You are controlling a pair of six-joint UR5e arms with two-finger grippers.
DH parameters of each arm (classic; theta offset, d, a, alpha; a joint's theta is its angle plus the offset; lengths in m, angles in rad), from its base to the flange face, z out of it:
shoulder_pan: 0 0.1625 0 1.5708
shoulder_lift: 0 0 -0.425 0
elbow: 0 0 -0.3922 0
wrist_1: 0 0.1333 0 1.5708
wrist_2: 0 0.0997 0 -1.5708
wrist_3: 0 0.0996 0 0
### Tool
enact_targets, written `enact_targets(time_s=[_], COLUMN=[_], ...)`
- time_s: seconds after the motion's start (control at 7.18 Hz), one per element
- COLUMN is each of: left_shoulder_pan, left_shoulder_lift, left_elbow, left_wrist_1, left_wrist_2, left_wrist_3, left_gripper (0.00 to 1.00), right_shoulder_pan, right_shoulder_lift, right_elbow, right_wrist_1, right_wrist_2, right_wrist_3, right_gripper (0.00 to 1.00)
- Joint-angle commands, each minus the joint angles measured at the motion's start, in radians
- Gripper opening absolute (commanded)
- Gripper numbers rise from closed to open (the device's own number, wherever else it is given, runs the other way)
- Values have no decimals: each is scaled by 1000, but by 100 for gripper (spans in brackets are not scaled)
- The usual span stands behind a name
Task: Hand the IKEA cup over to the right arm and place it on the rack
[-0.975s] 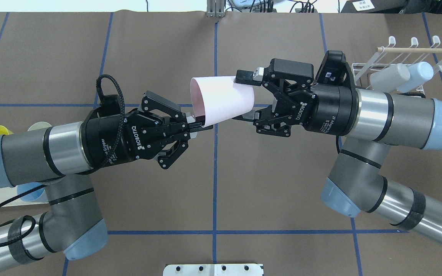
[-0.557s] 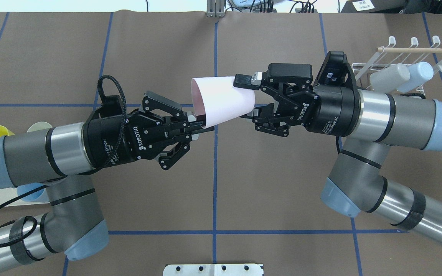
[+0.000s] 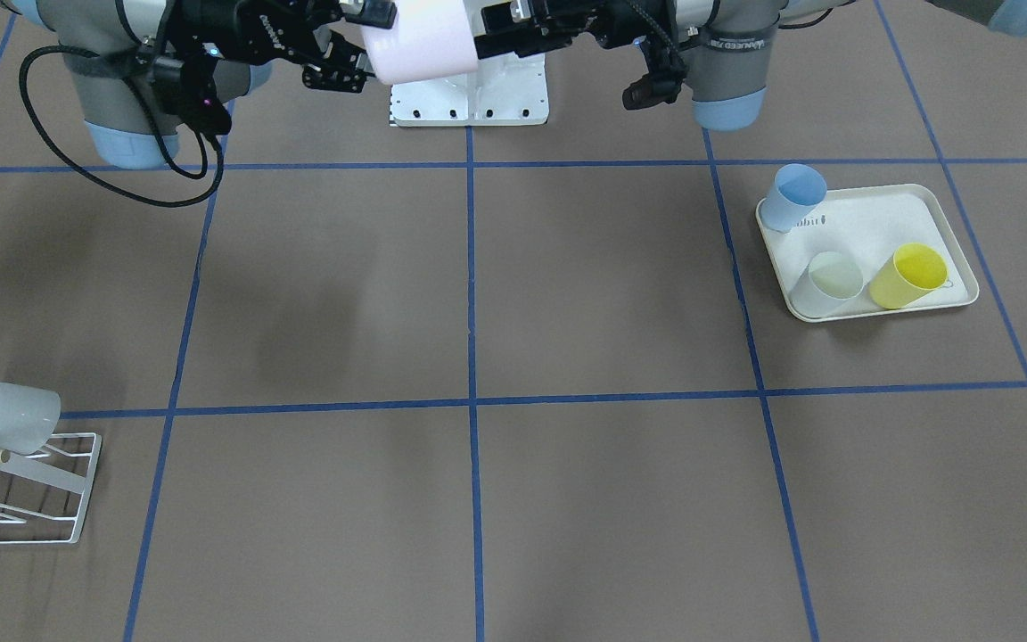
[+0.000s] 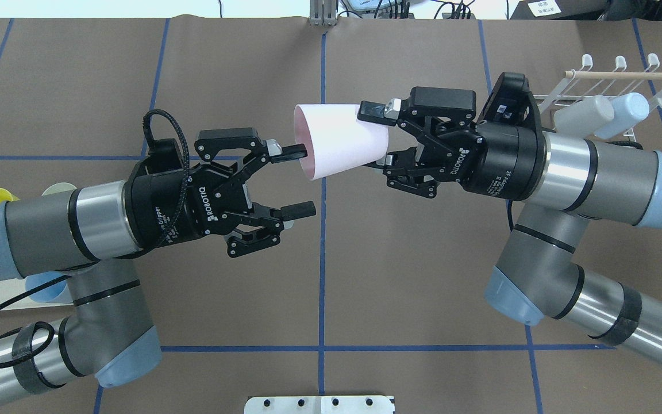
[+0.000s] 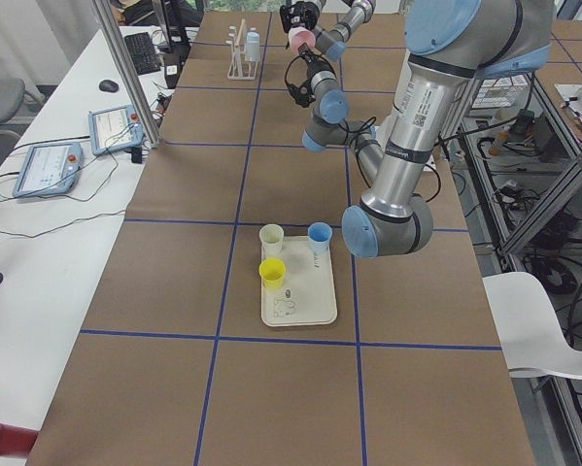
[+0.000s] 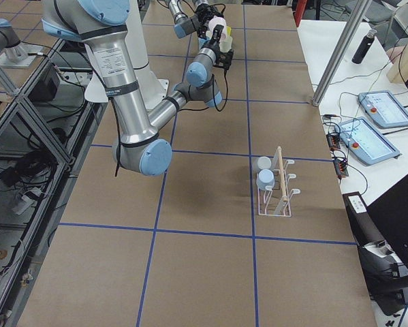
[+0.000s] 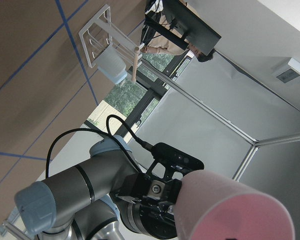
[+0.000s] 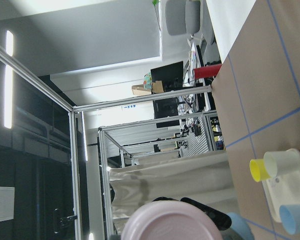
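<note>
The IKEA cup (image 4: pixel 339 141) is pale pink and lies on its side in the air over the table's middle, mouth toward my left arm. My right gripper (image 4: pixel 378 138) is shut on its base end, one finger on the top wall and one underneath. My left gripper (image 4: pixel 298 180) stands open at the cup's mouth; its upper finger (image 4: pixel 292 151) is close to the rim and the lower one hangs apart. The front-facing view shows the cup (image 3: pixel 420 40) between both grippers. The rack (image 4: pixel 612 86), white wire with a wooden dowel, stands at the far right.
Two cups, one grey-white (image 4: pixel 584 115) and one light blue (image 4: pixel 630 106), hang on the rack. A cream tray (image 3: pixel 888 214) on my left side holds a blue cup (image 3: pixel 794 196), a pale cup (image 3: pixel 830 281) and a yellow cup (image 3: pixel 910 275). Blue tape lines cross the brown table.
My left gripper has opened and let go of the cup's rim. My right gripper has shut on the cup's base end and carried it slightly to the right.
</note>
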Motion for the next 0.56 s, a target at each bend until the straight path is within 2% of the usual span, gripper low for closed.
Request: enact_targets(time_s=[0.0,0.28,0.42], left_shoulder_pan=[-69,-136,-142], left_shoulder_lift=[92,147,149], left_elbow=[-1,-9,-10], left_wrist_1=[152,344,421], left_wrist_2=[-12,-27,-21], left_wrist_3=[241,488,548], left_gripper=[100,100,100], right_shoulder_pan=[68,215,281], right_shoulder_lift=[-150,-183,-242], right_elbow=[-30,-37,-35], right_wrist_1=[-65,-245,-287], right_wrist_2=[-42,-33,-28], right_wrist_3=[-306,-461,-583], right_gripper=[15,16,16])
